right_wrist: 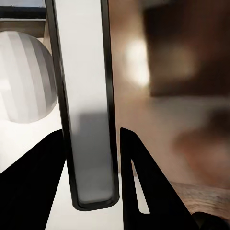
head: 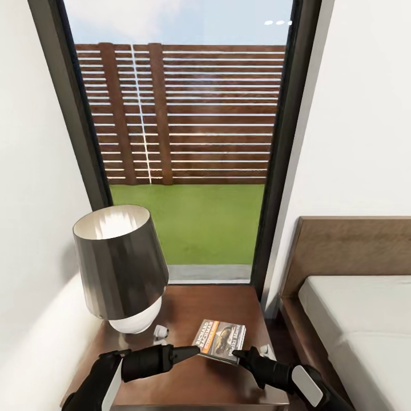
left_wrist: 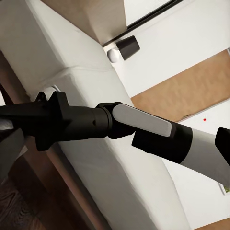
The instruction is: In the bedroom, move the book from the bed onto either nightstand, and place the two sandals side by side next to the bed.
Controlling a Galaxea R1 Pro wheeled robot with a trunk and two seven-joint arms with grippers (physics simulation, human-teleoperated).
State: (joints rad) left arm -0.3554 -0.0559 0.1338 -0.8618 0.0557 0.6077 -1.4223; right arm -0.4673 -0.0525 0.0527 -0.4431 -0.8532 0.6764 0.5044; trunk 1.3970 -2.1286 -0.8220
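Dark-covered, the book (head: 221,341) lies on the nightstand (head: 188,308) beside the lamp (head: 121,268), our right gripper (right_wrist: 91,179) seemingly clamped on its edge; our left gripper's (head: 191,351) jaws we cannot judge. Sandals remain undone.

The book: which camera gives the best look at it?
The head view: the book shows its cover and lettering above the nightstand, held at its edge by the right claw. The right wrist view shows the book edge-on between the claw's fingers, cover hidden.
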